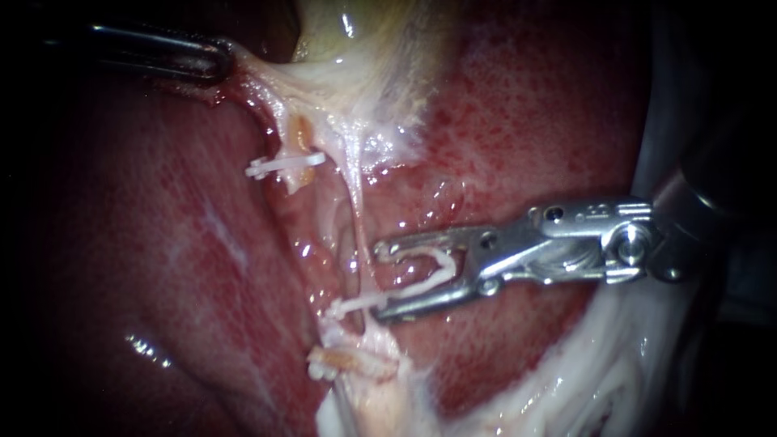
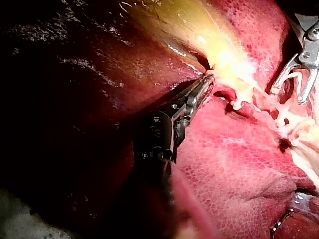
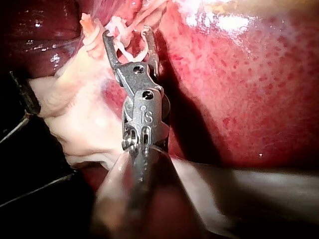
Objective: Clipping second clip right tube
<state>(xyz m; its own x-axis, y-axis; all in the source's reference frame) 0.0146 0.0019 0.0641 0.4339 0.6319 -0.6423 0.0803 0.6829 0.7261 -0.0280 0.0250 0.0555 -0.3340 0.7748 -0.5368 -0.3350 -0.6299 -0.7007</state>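
Observation:
A thin pale right tube [image 1: 357, 212] runs down from the gallbladder [image 1: 364, 40]. My right instrument [image 1: 380, 281] comes in from the right, its jaws standing wide just to the right of this tube and carrying an open white clip [image 1: 425, 275]. The clip's lower arm reaches past the tube. In the right wrist view the same jaws [image 3: 127, 32] open toward pale strands. Below them a closed white clip [image 1: 348, 364] sits on the tissue. Another white clip [image 1: 285, 164] crosses the left tube. My left instrument [image 1: 220, 61] holds pale tissue at the gallbladder's neck, pulled taut; its jaws [image 2: 208, 79] are shut on it.
Red liver [image 1: 534, 121] lies behind and to both sides of the tubes. White fatty tissue [image 1: 583, 380] spreads at the lower right. My right instrument [image 2: 287, 97] shows beyond the left one in the left wrist view.

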